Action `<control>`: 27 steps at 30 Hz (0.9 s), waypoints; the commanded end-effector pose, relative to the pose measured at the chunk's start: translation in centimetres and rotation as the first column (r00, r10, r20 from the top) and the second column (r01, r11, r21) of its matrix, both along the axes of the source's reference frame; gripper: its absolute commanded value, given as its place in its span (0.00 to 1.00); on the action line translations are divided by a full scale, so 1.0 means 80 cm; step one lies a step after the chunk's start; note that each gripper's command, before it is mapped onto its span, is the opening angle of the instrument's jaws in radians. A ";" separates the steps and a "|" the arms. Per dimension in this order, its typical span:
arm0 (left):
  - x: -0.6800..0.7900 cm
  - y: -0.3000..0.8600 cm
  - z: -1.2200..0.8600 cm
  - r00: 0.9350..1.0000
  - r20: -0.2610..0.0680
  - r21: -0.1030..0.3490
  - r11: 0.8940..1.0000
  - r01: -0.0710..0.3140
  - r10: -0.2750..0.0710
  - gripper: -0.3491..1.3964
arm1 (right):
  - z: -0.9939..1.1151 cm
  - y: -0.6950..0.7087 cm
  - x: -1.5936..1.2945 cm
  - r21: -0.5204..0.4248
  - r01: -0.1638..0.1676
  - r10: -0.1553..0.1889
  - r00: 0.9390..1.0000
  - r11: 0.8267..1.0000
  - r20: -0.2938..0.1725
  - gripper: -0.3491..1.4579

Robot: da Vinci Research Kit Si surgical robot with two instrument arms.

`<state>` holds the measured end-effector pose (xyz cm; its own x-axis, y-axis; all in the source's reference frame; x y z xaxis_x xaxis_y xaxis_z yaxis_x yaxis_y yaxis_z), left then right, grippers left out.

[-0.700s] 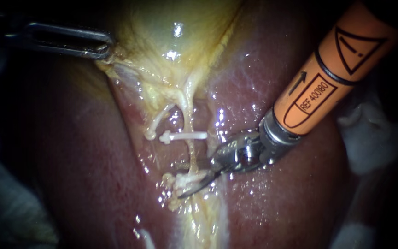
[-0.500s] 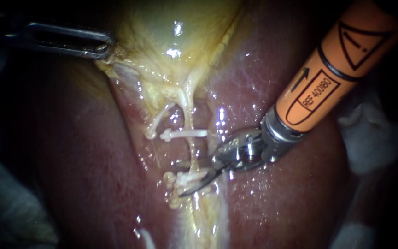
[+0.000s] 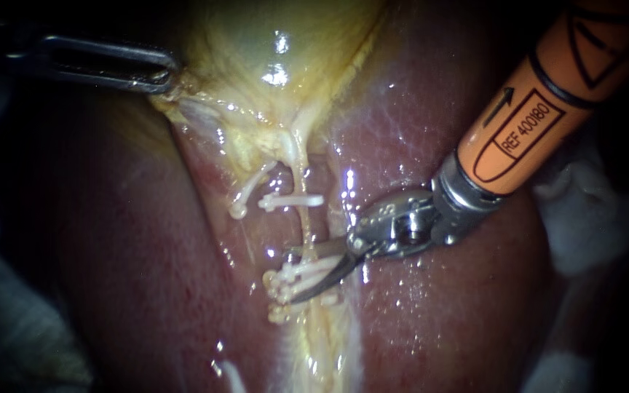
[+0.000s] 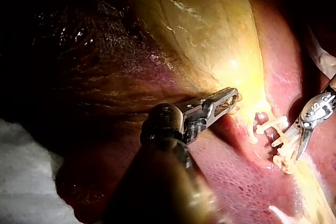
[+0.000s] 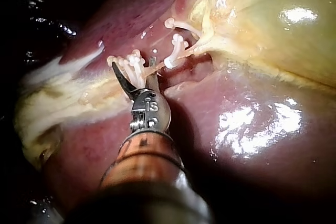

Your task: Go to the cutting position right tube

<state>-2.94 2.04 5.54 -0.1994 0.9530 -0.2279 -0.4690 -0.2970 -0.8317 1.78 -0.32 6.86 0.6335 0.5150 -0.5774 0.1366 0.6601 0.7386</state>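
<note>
Two right instrument (image 3: 290, 276) blades apparently straddle tube (image 3: 304, 225)

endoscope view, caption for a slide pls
Right instrument open at the clipped tube over the liver; left instrument holds the gallbladder.

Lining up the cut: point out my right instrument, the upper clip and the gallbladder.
right instrument (image 3: 290, 277), endoscope view, between jaw tips
upper clip (image 3: 291, 201), endoscope view, mid-bar
gallbladder (image 3: 252, 40), endoscope view, bare wall
</note>
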 end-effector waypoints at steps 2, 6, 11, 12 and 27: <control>0.0000 0.0000 0.0000 1.000 0.000 0.000 1.000 0.000 0.000 0.00 | 0.0003 0.0003 0.0004 0.021 -0.005 0.006 1.000 1.000 -0.022 0.93; 0.0000 0.0000 0.0000 1.000 0.000 0.000 1.000 0.000 0.000 0.00 | 0.0007 0.0007 0.0011 0.066 -0.007 0.011 0.998 0.998 -0.059 0.94; 0.0000 0.0000 0.0000 1.000 0.000 0.000 1.000 0.000 0.000 0.00 | 0.0009 0.0009 0.0021 0.103 -0.018 0.027 0.996 0.995 -0.090 0.94; 0.0000 0.0000 0.0000 1.000 0.000 0.000 1.000 0.000 0.000 0.00 | 0.0009 0.0009 0.0024 0.109 -0.026 0.036 0.995 0.994 -0.093 0.94; 0.0000 0.0000 0.0000 1.000 0.000 0.000 1.000 0.000 0.000 0.00 | 0.0012 0.0015 0.0053 0.161 -0.082 0.109 0.980 0.983 -0.164 0.97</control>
<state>-2.94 2.04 5.54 -0.1996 0.9530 -0.2280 -0.4688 -0.2972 -0.8318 2.20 -0.20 6.95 0.4726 0.6636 -0.5799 0.2113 0.5535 0.8056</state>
